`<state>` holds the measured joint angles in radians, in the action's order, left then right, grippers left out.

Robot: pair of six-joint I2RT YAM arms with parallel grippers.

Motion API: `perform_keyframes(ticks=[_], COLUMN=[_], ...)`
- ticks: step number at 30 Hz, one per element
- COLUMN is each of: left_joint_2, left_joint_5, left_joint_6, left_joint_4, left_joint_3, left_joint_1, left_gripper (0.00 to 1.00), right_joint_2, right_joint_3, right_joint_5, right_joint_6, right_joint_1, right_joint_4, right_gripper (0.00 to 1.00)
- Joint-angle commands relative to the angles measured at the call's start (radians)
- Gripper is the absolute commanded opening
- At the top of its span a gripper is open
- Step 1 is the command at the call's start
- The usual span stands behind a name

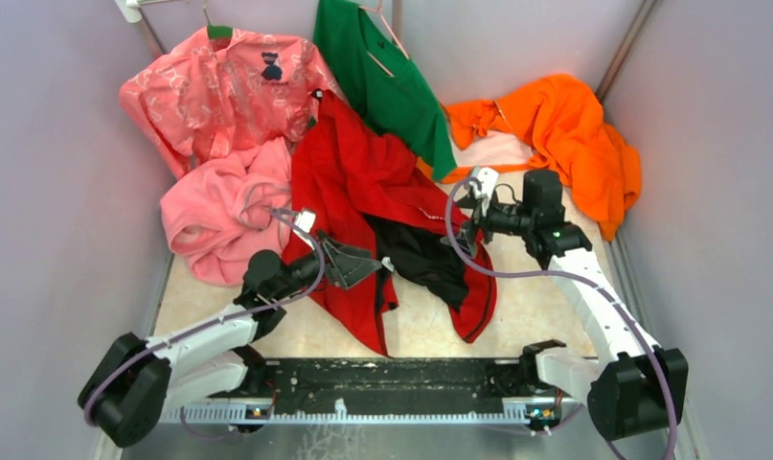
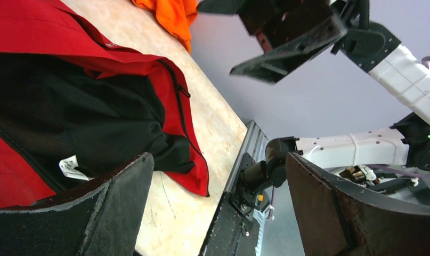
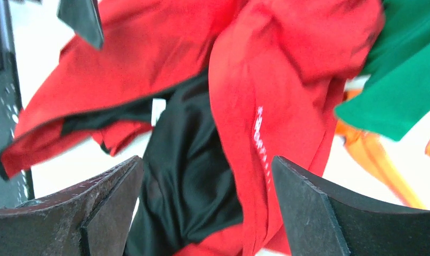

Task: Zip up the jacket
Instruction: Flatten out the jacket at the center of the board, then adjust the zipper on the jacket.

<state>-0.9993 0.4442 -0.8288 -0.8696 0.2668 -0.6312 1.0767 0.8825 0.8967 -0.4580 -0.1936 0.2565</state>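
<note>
Jacket (image 1: 363,182): lay mid-table, between fleece (image 1: 219,216) at left and crumpled garment (image 1: 564,129) at right rear; hung shirt (image 1: 390,81) behind.

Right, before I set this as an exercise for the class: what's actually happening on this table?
Two robot arms are working on a red jacket spread on the table. Its front is unzipped and its dark lining shows. The left gripper and the right gripper hover at either side of the open front, jaws wide, holding nothing. A pink fleece, a green shirt and an orange garment lie around it. Zipping has not begun.
</note>
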Motion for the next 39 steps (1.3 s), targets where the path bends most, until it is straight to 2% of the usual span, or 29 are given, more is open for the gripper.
perform_keyframes(ticks=[1,5,8,13,18,22,25,29,35,39], left_joint_2=[-0.059,-0.12,-0.165,-0.237,-0.302,-0.346,-0.369,-0.403,-0.467,-0.516], left_joint_5=[-0.048,-0.062,-0.07,-0.073,-0.055,-0.05,-0.061,-0.063,-0.053,-0.038], left_joint_6=[-0.041,-0.017,-0.008,-0.039,-0.065,-0.072,-0.063,-0.052,-0.05,-0.037], left_joint_4=[-0.158,-0.129,-0.099,-0.1,-0.09,-0.056,-0.042,-0.027,-0.038,-0.07], left_joint_3=[-0.025,0.017,0.05,0.078,0.114,0.147,0.164,0.187,0.216,0.242], left_joint_1=[-0.037,-0.082,-0.101,-0.116,-0.128,-0.137,-0.145,-0.155,-0.188,-0.217], left_gripper=[0.98,0.97,0.91,0.8,0.69,0.64,0.63,0.62,0.61,0.64], right_joint_2=[-0.031,-0.031,0.009,0.087,0.114,0.122,0.13,0.148,0.169,0.193], right_joint_3=[-0.081,-0.148,-0.148,-0.111,-0.096,-0.093,-0.084,-0.061,-0.062,-0.074], right_joint_5=[-0.09,-0.225,-0.286,-0.318,-0.284,-0.268,-0.249,-0.173,0.036,0.119], right_joint_6=[-0.199,-0.206,-0.182,-0.138,-0.095,-0.067,-0.051,0.007,0.159,0.232], right_joint_1=[0.008,0.009,0.009,0.009,0.009,0.009,0.009,0.009,0.009,0.009], right_joint_4=[0.098,0.05,0.024,0.036,0.042,0.04,0.05,0.067,0.014,-0.034], right_gripper=[0.9,0.9,0.88,0.71,0.5,0.18,0.07,0.0,0.0,0.0])
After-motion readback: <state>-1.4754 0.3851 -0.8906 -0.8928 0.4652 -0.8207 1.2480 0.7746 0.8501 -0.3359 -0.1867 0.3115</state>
